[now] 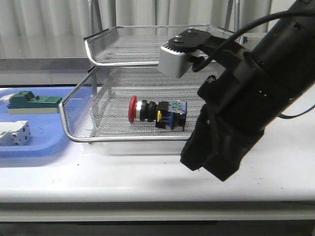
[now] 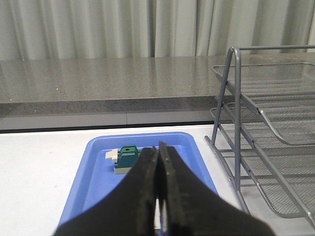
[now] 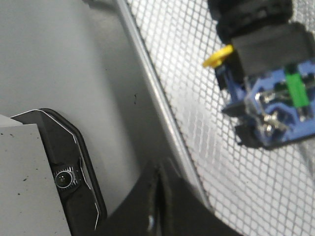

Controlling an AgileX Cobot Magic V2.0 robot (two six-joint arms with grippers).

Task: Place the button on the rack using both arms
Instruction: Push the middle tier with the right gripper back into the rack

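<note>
The button (image 1: pixel 156 113) lies on its side on the mesh floor of the lower visible tier of the rack (image 1: pixel 98 51), its long axis running across the front view, red mushroom head toward the robot's left and the black body with blue and yellow fittings toward the right. The right arm (image 1: pixel 246 93), bulky and black with a grey joint housing, hangs just in front of the tray's near rim at the button's body end; its gripper is visible in the front view. In the right wrist view the right gripper (image 3: pixel 158 196) shows both fingers pressed together with nothing between them, poised at the tray's silver rim wire, the button's blue terminal block (image 3: pixel 275 103) a short way off inside the mesh. The left gripper (image 2: pixel 158 182) is likewise closed and empty, above the blue plastic tray (image 2: pixel 88 182) that holds a green block (image 2: pixel 129 156), well apart from the button. The right arm is therefore the nearer. Since the button already rests on the rack, the placement appears complete. The rack is fine expanded metal with smooth rod rims; the table (image 1: pixel 147 177) is plain white.
</note>
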